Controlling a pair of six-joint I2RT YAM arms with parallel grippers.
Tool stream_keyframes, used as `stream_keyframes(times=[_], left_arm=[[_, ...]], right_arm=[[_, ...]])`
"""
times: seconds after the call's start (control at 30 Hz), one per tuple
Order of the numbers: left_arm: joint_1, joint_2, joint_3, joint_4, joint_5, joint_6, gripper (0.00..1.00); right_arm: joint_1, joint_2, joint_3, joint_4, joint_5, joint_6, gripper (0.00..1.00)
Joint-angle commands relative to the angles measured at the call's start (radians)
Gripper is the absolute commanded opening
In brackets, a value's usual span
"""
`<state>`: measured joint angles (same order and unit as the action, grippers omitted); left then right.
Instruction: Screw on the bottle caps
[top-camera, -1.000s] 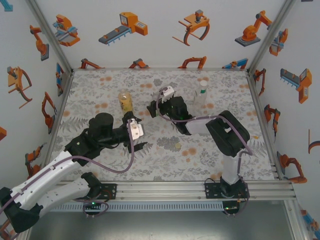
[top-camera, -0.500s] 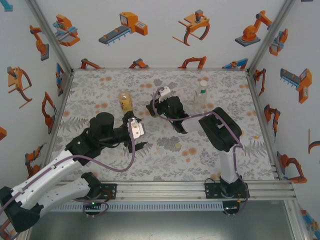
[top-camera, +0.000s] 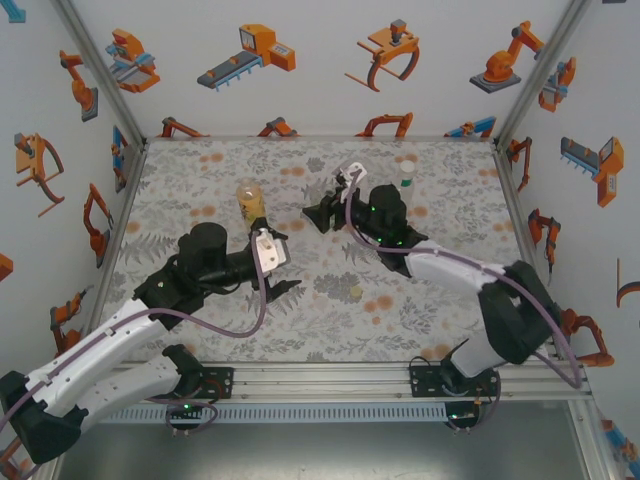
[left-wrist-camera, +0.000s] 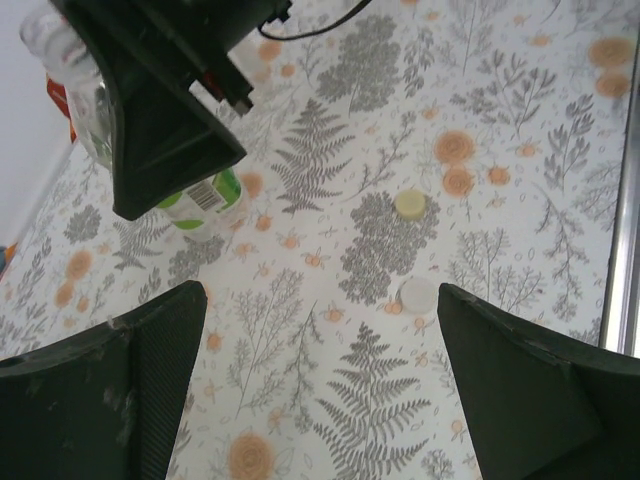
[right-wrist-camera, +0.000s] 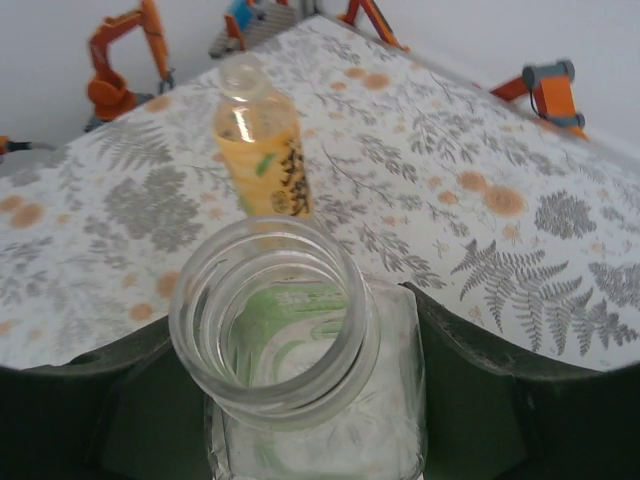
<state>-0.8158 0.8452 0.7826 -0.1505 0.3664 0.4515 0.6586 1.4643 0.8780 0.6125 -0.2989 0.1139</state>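
Note:
My right gripper (top-camera: 322, 215) (right-wrist-camera: 290, 350) is shut on a short clear bottle (right-wrist-camera: 300, 400) with a green label, one finger on each side of its body. Its wide mouth is open and has no cap. Beyond it an amber-yellow bottle (top-camera: 250, 200) (right-wrist-camera: 262, 150) stands uncapped at the back left. A slim clear bottle (top-camera: 406, 172) stands behind the right arm. My left gripper (top-camera: 285, 265) (left-wrist-camera: 318, 300) hangs open and empty above the mat. A yellow-green cap (left-wrist-camera: 410, 203) (top-camera: 357, 291) and a white cap (left-wrist-camera: 417, 293) lie on the mat just ahead of it.
The floral mat (top-camera: 200, 180) covers the table, enclosed by white walls and a metal frame rail (top-camera: 520, 250). In the left wrist view the right gripper's black finger (left-wrist-camera: 160, 130) looms close at the upper left, with the held bottle's green base (left-wrist-camera: 200, 195) below it.
The right gripper has closed on the short bottle. Its arm has stretched out, elbow swung to the lower right, wrist shifted slightly right. The left arm has hardly moved.

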Motion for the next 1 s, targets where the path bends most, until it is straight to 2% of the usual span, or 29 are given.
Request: stream_keyframes(times=[0.0, 0.17, 0.33, 0.47, 0.67, 0.97], left_arm=[[0.007, 0.001, -0.013, 0.108, 0.078, -0.076, 0.89], [0.006, 0.003, -0.031, 0.264, 0.167, -0.153, 0.89], [0.005, 0.018, -0.039, 0.414, 0.240, -0.235, 0.90], [0.003, 0.051, -0.028, 0.517, 0.278, -0.316, 0.90], [-0.019, 0.126, 0.027, 0.567, 0.325, -0.382, 0.90], [-0.061, 0.237, 0.122, 0.626, 0.369, -0.472, 0.88]], right_arm=[[-0.002, -0.127, 0.039, -0.251, -0.129, -0.055, 0.42], [-0.001, -0.283, 0.093, -0.449, -0.263, -0.054, 0.42], [-0.001, -0.391, 0.132, -0.520, -0.378, 0.005, 0.41], [-0.001, -0.444, 0.148, -0.494, -0.462, 0.082, 0.40], [-0.001, -0.463, 0.144, -0.359, -0.540, 0.203, 0.40], [0.003, -0.453, 0.122, -0.235, -0.557, 0.275, 0.39]])
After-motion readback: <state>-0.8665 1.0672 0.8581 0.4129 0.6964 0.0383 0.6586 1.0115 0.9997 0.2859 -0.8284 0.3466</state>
